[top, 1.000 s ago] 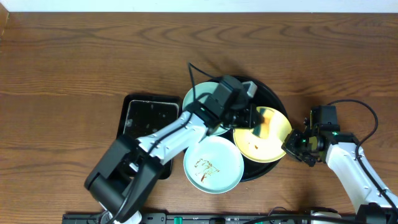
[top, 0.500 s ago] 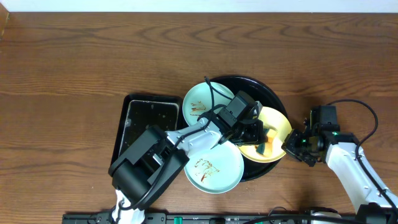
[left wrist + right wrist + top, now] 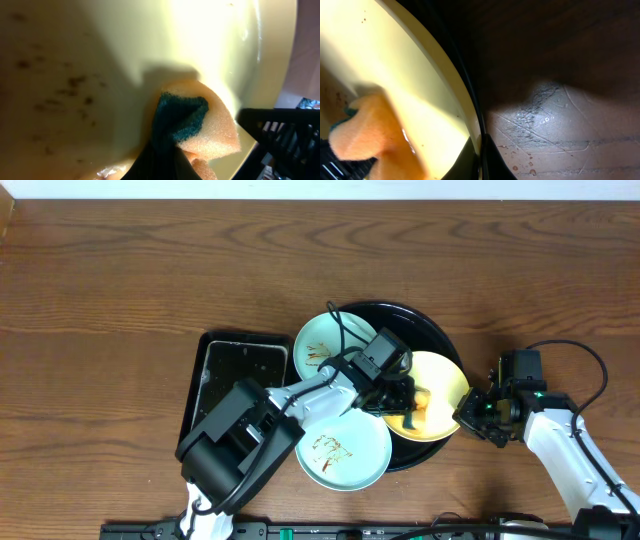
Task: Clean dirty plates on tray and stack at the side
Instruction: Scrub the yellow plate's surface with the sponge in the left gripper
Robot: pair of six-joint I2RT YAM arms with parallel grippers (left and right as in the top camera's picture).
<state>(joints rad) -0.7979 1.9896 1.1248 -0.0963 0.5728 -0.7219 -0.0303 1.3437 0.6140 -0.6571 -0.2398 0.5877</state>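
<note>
Firmly left gripper (image 3: 407, 406) pinches sponge (image 3: 200, 131) against plate (image 3: 90, 55)

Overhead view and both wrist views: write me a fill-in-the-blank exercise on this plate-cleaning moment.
1. The left gripper presses an orange-and-green ___ onto the pale yellow round plate.
2. In the overhead view, the right gripper grips that plate at its ___ edge.
3. Both pale mint-blue round plates carry thin ___ smears.
4. The small rectangular black tray lies ___ of the large round glossy black tray.
Missing words: sponge; right; brown; left.
</note>
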